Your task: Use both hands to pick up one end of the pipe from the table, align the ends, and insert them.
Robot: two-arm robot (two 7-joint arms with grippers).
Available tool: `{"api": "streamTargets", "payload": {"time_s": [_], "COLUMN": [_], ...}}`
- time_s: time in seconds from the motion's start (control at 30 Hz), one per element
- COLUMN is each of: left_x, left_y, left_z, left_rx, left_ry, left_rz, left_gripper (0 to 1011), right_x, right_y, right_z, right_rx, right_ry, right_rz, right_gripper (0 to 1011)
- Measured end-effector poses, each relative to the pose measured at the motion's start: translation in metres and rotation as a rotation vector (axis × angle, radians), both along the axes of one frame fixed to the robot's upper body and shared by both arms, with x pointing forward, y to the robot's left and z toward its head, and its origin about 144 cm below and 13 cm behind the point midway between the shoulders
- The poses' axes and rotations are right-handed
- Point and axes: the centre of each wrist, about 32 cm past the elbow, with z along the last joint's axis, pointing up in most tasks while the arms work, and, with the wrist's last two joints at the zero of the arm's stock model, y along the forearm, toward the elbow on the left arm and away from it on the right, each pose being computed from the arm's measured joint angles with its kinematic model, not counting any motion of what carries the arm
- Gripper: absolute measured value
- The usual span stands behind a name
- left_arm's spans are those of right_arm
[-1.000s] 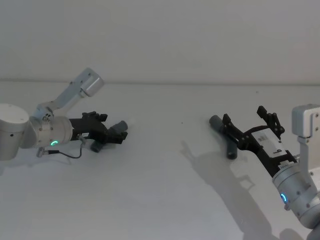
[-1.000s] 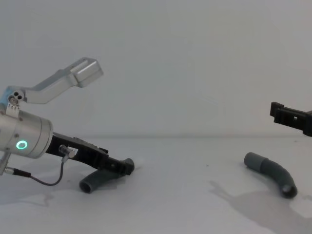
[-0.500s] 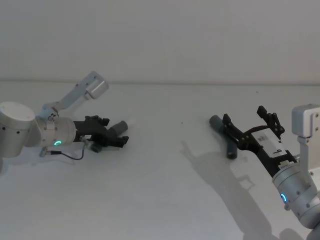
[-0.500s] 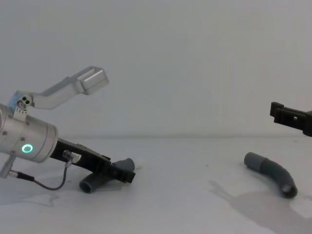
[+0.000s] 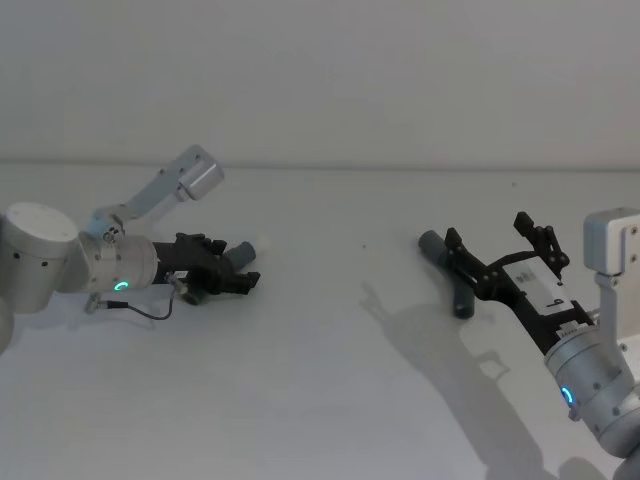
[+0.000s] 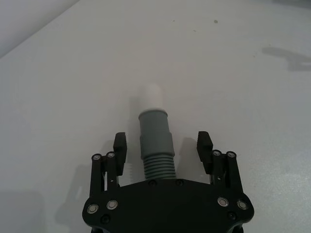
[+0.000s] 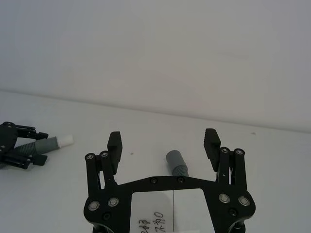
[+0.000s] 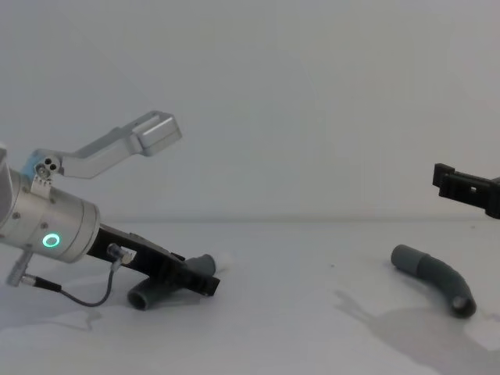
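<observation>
At the left of the head view, low on the table (image 5: 320, 390): left gripper (image 5: 234, 266), jaws spread to either side of the plug piece (image 5: 239, 254), bare gap on both sides in the left wrist view, nothing clamped yet. Ribbed middle level with the fingertips (image 6: 120, 141); grey collar and whitish plug tip (image 6: 152, 94) poking out beyond them, toward the top of that frame. At the right of the head view: right gripper (image 5: 490, 234), likewise spread wide and holding nothing, raised above the socket piece (image 5: 462, 298). Socket piece flat on the table at lower right of the chest view, well apart from the plug piece.

Step in hand, by judgement: closing on the plug piece. Centre the hose between the jaws first, to avoid shoving it sideways with one jaw. Close on the ribbed section just behind the collar, for bite from the ribs and a tip left free for insertion. Squeeze gently; probably soft enough to flatten. Lift only after a firm pinch. Next, bring the right gripper down over the socket piece and grip near the cuff, not over it, leaving the mouth unblocked. Expect ends turned off-axis by the curve of both pieces; allow for wrist rotation when lining them up.
</observation>
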Motion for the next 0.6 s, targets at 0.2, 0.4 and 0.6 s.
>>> {"api": "streamTargets", "payload": {"time_s": [0.2,0.4,0.6], "left_x": [0.0008,0.0013,0.0015], "left_y": [-0.0009,-0.0013,-0.0014], "left_z": [-0.0003,-0.0005,-0.0008], "left_rx": [0.001,0.003,0.004], "left_ry": [-0.003,-0.004,-0.004], "left_rz": [-0.004,-0.005,-0.006], "left_gripper": [761,703,658], "right_x": [0.0000,0.0000,0.0000], "right_y": [0.0000,0.0000,0.0000], "right_z": [0.0000,0.0000,0.0000], "right_rx": [0.000,0.000,0.000], "right_ry": [0.000,0.000,0.000], "right_rz": [0.000,0.000,0.000], "right_gripper": [1001,1001,1001]}}
